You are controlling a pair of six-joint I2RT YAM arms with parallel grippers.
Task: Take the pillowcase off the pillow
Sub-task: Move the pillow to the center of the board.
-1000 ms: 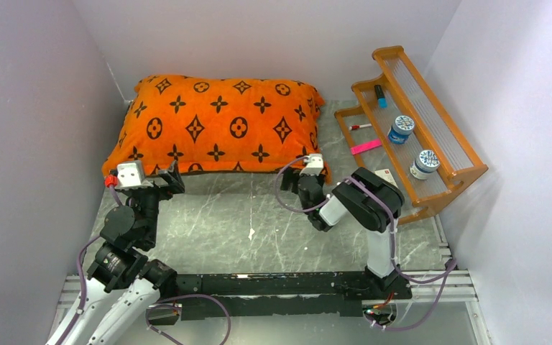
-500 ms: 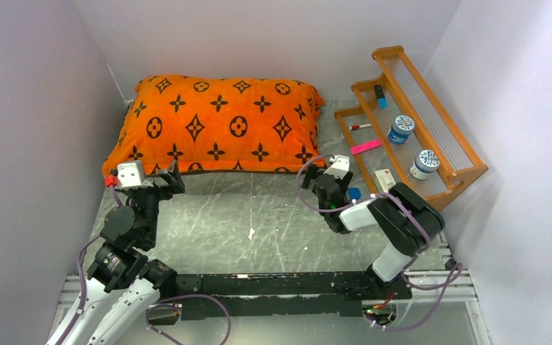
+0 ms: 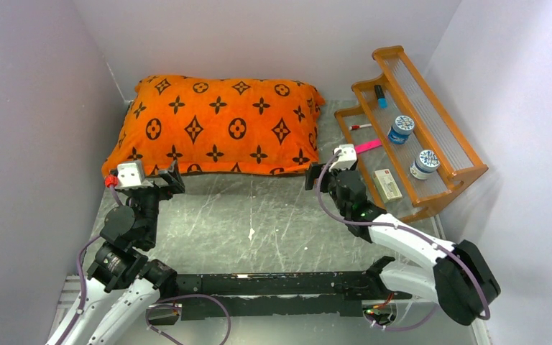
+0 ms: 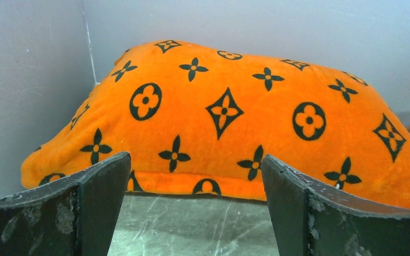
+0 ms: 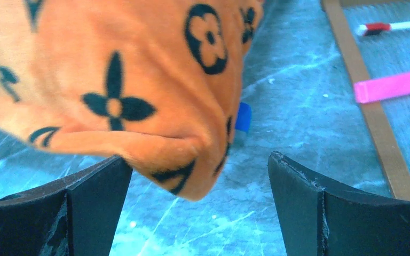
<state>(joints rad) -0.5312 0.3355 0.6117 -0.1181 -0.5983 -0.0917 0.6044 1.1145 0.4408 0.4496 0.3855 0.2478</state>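
The orange pillowcase [image 3: 215, 126] with dark flower motifs lies at the back of the table and covers the pillow completely, so the pillow is hidden. My left gripper [image 3: 167, 177] stands open just short of the near left corner. In the left wrist view the left gripper [image 4: 195, 162] frames the case's lower seam [image 4: 208, 184] without touching it. My right gripper [image 3: 328, 170] is open at the near right corner. In the right wrist view that corner [image 5: 192, 170] hangs between the spread fingers of the right gripper [image 5: 200, 160], closer to the left finger [image 5: 96, 197].
A wooden rack [image 3: 431, 144] stands right of the pillow and holds two jars, a marker, a pink strip [image 5: 392, 85] and a small white box. A small blue thing [image 5: 243, 117] lies under the pillow's right corner. Walls close in on the left and back.
The right arm has raised its gripper at the pillow's near right corner. The left arm has not moved.
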